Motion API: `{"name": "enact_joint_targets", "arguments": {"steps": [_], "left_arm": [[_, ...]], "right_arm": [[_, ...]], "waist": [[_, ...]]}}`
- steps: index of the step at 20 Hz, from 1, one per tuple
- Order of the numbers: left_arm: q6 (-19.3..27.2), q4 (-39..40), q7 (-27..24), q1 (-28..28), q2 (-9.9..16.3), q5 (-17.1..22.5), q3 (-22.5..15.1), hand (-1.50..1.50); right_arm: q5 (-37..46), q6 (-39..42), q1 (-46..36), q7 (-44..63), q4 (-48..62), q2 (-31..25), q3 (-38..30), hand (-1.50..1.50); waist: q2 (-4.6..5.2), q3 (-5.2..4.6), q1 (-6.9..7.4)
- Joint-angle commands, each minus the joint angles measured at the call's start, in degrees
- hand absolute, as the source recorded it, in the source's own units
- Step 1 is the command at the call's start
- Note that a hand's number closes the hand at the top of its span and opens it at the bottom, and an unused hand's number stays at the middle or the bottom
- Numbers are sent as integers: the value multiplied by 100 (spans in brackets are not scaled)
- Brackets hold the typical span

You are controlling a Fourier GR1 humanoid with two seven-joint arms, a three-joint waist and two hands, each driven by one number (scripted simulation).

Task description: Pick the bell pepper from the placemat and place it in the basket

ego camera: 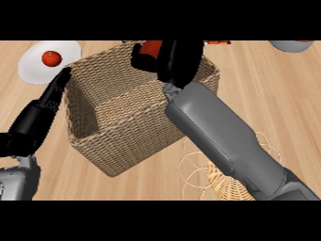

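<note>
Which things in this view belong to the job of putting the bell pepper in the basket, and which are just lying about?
Belong to the job:
bell pepper, held in the right hand
wicker basket

Lying about:
woven placemat
white plate with a red fruit
grey dish at the top edge
left hand, beside the basket

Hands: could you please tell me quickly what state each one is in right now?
Left hand: open, fingers straight, holding nothing.
Right hand: shut on the bell pepper.
</note>
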Motion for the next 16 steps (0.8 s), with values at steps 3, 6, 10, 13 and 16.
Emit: {"name": "enact_joint_targets", "arguments": {"steps": [3, 6, 10, 13, 16], "left_arm": [[13, 145, -38, 276, -163, -182, -248, 0], [52, 374, 54, -70, -188, -155, -201, 0], [-142, -172, 400, 176, -48, 118, -58, 0], [-154, 425, -127, 45, 30, 30, 67, 0], [148, 62, 288, -11, -290, -210, -267, 0]], "right_arm": [[-10, -1080, 514, -214, -178, -41, -537, -150], [-66, -1105, -58, -348, 473, 23, -652, -150], [-268, -762, -325, -653, 735, 23, -768, -150], [-612, -1122, 163, -1337, 299, 12, -793, -150], [-830, -1473, 250, -1370, -74, 24, -844, -150]], "waist": [[22, -22, -80], [42, -26, -9], [21, -25, 12], [30, -25, -51], [21, -21, -58]]}}
